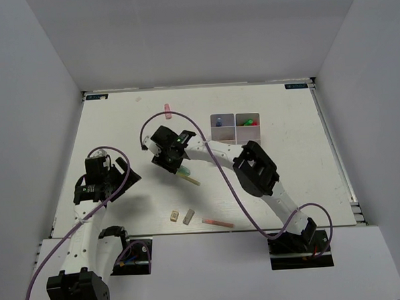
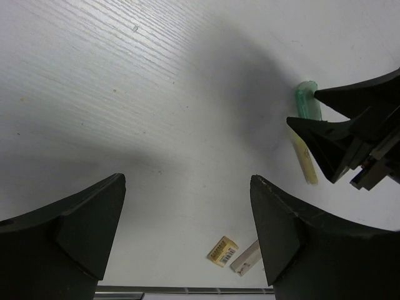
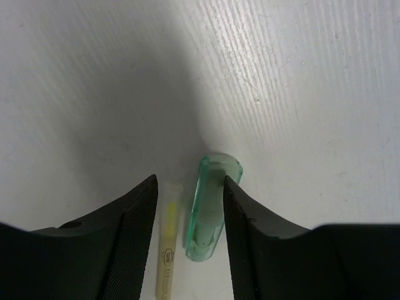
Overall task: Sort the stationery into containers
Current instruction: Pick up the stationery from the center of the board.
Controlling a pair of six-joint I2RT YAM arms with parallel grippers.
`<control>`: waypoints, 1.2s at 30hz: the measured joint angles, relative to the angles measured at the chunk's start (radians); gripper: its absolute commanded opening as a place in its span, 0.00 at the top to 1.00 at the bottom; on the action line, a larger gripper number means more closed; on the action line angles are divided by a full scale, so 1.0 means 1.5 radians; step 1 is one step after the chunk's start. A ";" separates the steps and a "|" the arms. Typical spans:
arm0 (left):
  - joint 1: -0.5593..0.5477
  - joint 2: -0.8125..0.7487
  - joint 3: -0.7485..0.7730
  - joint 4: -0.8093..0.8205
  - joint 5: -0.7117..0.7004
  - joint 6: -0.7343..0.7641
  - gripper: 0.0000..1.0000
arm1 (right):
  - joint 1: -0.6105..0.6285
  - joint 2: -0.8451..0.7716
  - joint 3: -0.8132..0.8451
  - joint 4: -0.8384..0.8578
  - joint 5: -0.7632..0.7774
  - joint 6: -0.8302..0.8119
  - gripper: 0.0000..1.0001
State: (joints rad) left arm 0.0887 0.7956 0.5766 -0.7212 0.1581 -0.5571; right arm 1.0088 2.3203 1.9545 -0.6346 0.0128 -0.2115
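A pale green marker (image 3: 209, 212) and a thin yellow pen (image 3: 167, 237) lie side by side on the table, both between the fingers of my right gripper (image 3: 189, 180). That gripper is open; its right finger touches the marker, and the left finger stands off from the pen. From above, the right gripper (image 1: 176, 165) hangs over the green marker (image 1: 183, 170) left of the containers (image 1: 235, 128), a white divided box holding a few coloured items. My left gripper (image 2: 187, 181) is open and empty above bare table.
A beige eraser (image 1: 174, 217), a grey eraser (image 1: 188, 217) and a pink pen (image 1: 218, 223) lie near the front edge. A pink marker (image 1: 167, 111) lies at the back. White walls enclose the table.
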 measured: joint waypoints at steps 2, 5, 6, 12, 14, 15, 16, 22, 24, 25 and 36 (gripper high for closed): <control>0.000 0.000 0.000 0.000 0.000 0.000 0.09 | 0.000 0.003 0.000 0.010 0.014 0.000 0.50; 0.000 -0.001 0.000 0.000 0.000 0.000 0.09 | -0.004 0.008 0.000 0.017 0.028 0.000 0.50; 0.000 -0.001 0.000 0.000 0.000 0.000 0.09 | -0.005 0.008 0.000 0.018 0.031 -0.001 0.50; 0.000 -0.001 0.000 0.000 0.000 0.000 0.09 | -0.011 0.009 -0.012 0.033 0.051 -0.004 0.50; 0.000 -0.001 0.000 0.000 0.000 0.000 0.09 | -0.011 0.009 -0.013 0.034 0.055 -0.004 0.50; 0.000 -0.001 0.000 0.000 0.000 0.000 0.09 | -0.011 0.009 -0.013 0.034 0.055 -0.004 0.50; 0.000 -0.001 0.000 0.000 0.000 0.000 0.09 | -0.011 0.009 -0.013 0.034 0.055 -0.004 0.50; 0.000 -0.001 0.000 0.000 0.000 0.000 0.09 | -0.013 0.011 -0.013 0.020 0.029 0.001 0.52; 0.000 -0.001 0.000 0.000 0.000 0.000 0.09 | -0.016 0.012 -0.012 0.018 0.009 0.004 0.53; 0.000 -0.001 0.000 0.000 0.000 0.000 0.09 | -0.017 0.012 -0.012 0.016 0.000 0.005 0.53; 0.000 -0.001 0.000 0.000 0.000 0.000 0.09 | -0.026 0.003 -0.037 0.027 -0.031 0.019 0.92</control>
State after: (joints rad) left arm 0.0887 0.7948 0.5766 -0.7216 0.1577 -0.5571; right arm 0.9691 2.3245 1.8992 -0.5941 -0.0338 -0.1837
